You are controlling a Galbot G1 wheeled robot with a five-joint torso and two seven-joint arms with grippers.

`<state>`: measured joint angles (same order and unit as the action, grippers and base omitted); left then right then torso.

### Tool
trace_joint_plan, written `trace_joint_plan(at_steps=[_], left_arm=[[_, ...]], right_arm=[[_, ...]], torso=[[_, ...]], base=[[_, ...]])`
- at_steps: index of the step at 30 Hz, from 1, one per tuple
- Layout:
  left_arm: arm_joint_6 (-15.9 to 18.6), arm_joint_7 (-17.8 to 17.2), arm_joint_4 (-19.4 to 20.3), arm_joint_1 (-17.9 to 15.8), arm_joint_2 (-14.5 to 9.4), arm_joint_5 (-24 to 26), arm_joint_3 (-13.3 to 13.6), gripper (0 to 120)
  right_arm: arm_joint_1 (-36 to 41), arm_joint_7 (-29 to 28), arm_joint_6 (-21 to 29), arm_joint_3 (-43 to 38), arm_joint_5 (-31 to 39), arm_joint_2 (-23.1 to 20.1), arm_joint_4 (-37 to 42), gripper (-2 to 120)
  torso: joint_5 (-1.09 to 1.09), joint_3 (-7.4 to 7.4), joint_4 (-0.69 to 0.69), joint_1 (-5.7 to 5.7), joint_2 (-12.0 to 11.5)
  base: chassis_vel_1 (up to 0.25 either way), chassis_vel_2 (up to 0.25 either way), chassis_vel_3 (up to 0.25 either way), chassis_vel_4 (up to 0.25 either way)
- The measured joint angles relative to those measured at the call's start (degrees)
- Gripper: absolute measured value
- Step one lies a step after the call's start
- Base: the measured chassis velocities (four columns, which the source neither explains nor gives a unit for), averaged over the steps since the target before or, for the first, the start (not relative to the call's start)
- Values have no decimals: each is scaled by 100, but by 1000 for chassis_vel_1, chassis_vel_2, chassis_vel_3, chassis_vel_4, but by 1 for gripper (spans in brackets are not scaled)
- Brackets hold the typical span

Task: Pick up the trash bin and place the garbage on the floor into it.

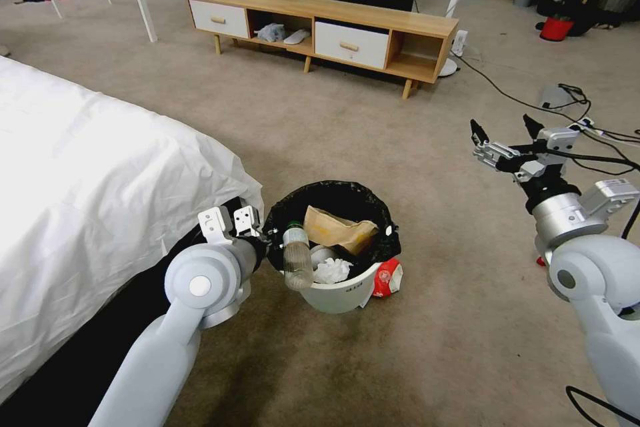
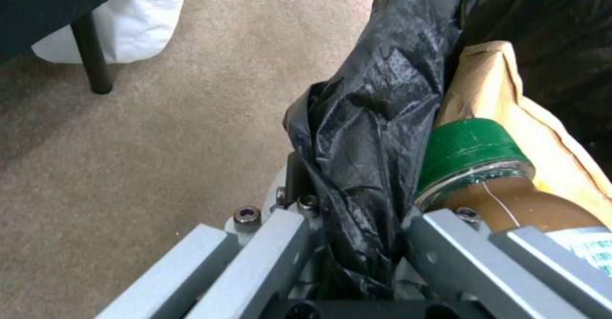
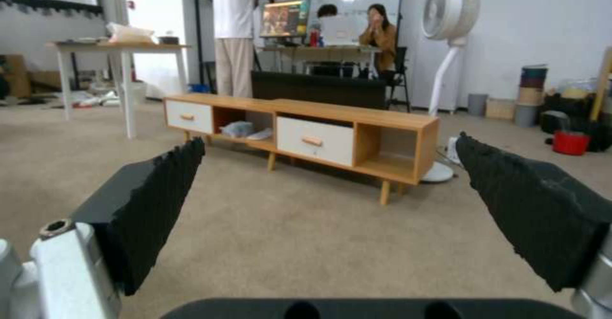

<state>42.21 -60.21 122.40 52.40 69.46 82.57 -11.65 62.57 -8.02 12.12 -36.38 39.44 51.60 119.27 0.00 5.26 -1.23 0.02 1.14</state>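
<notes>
the trash bin (image 1: pixel 340 290) sits on the carpet (image 1: pixel 333 133) beside the bed (image 1: pixel 87 200), holding a brown paper bag (image 1: pixel 337 227), a tissue (image 1: pixel 331 271) and a green-capped bottle (image 1: pixel 297 255). a red-white packet (image 1: pixel 389 278) leans against its outside. the left gripper (image 1: pixel 257 235) clamps the bin's bag-covered rim. the right gripper (image 1: pixel 507 130) hangs spread wide, empty, above the carpet.

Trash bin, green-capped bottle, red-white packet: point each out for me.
trash bin (image 1: pixel 337 297), head view, white front wall.
green-capped bottle (image 2: pixel 468 149), left wrist view, green cap.
red-white packet (image 1: pixel 388 278), head view, red face.
</notes>
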Motion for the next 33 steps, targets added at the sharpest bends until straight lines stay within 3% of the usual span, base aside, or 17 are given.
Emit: trace_joint_plan(at_steps=[10, 27, 33], left_arm=[[-2, 144, -16, -41, -27, -196, 9, 2], [-7, 353, -108, -133, -7, -414, 41, 2], [-7, 406, -189, -309, -14, -437, 37, 2]], right_arm=[[190, -204, 55, -105, 4, 76, 6, 100], [303, -72, -166, -96, -429, 186, -108, 100], [280, -16, -177, -64, -450, 220, -135, 100]], torso=[[0, 0, 0, 0, 0], [0, 0, 0, 0, 0], [0, 0, 0, 0, 0]], base=[[0, 0, 0, 0], [0, 0, 0, 0], [0, 0, 0, 0]])
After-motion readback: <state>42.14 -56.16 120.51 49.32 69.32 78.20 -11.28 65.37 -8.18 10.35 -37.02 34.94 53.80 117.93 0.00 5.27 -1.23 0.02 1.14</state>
